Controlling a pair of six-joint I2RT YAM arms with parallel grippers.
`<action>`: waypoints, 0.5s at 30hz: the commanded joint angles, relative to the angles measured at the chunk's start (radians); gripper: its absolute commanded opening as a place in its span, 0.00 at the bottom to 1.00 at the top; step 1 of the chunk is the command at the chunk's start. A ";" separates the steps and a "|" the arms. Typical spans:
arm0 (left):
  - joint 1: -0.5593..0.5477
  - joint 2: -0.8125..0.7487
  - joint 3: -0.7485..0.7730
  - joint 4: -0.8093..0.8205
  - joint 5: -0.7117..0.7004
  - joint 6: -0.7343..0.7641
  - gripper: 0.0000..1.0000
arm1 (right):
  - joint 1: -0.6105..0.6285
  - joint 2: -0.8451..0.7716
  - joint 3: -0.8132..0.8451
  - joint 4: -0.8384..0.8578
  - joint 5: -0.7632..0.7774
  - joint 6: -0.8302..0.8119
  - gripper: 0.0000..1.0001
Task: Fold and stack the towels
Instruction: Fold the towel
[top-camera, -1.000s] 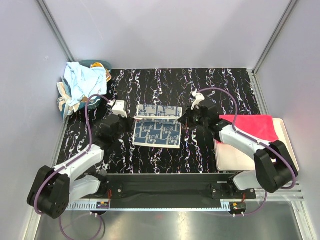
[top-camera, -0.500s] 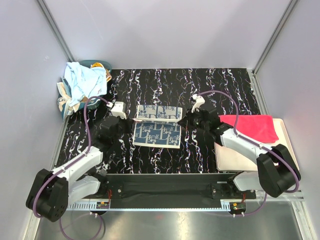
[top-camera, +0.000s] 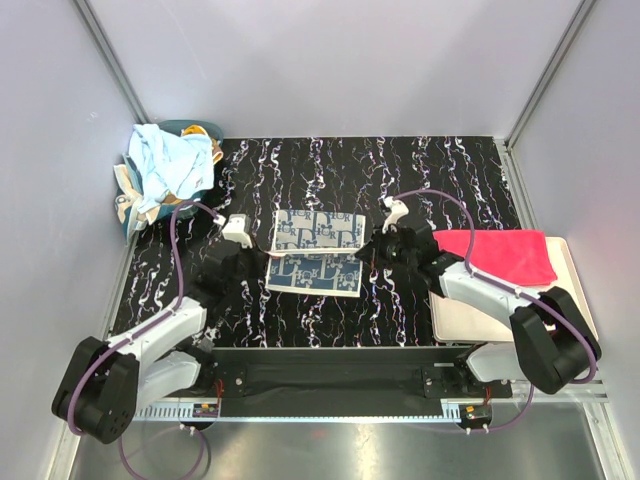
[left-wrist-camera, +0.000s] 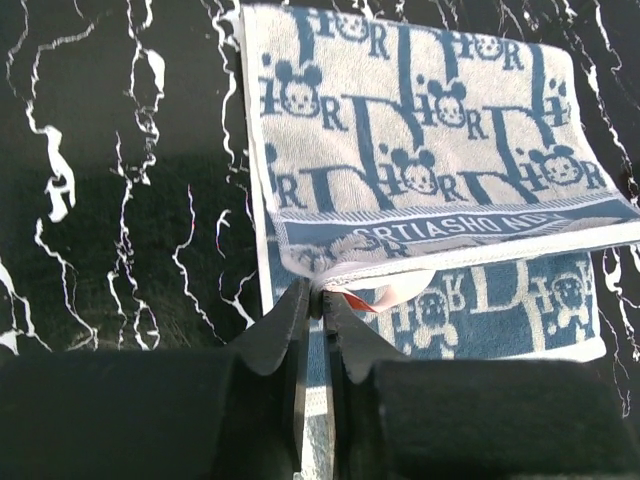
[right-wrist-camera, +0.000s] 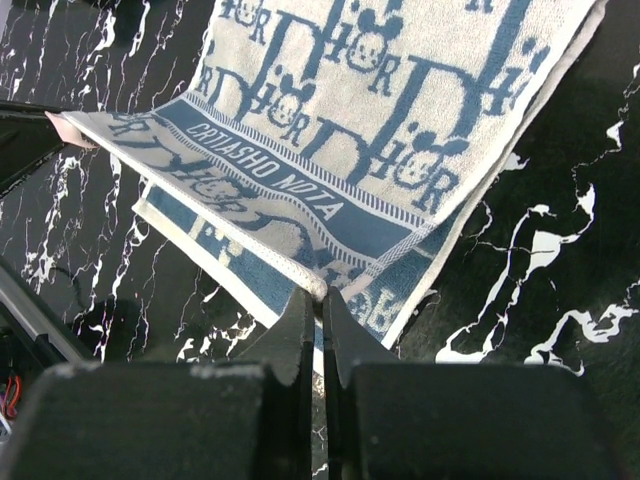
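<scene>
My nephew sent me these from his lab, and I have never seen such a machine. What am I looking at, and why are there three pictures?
This is a robot: a left arm and a right arm, bolted at the near edge of a dark marbled table. The wide picture looks down from above and behind them. The other two come from a camera on each wrist, so the dark shapes at the bottom are the left gripper and the right gripper. In the middle lies a grey towel with a blue monogram, one layer doubled over the other. Each gripper pinches an end of the upper layer's edge. On the right, a pink-red towel rests on a cream tray. More cloths are heaped at the far left corner.
</scene>
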 joint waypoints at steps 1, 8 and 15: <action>0.009 -0.016 -0.005 -0.004 -0.032 -0.034 0.13 | 0.001 -0.008 -0.023 0.013 0.003 0.022 0.02; 0.009 -0.053 0.009 -0.079 -0.003 -0.075 0.24 | 0.006 -0.037 -0.055 -0.004 -0.035 0.057 0.24; 0.011 -0.153 -0.002 -0.150 0.002 -0.155 0.32 | 0.007 -0.151 -0.075 -0.124 -0.038 0.082 0.52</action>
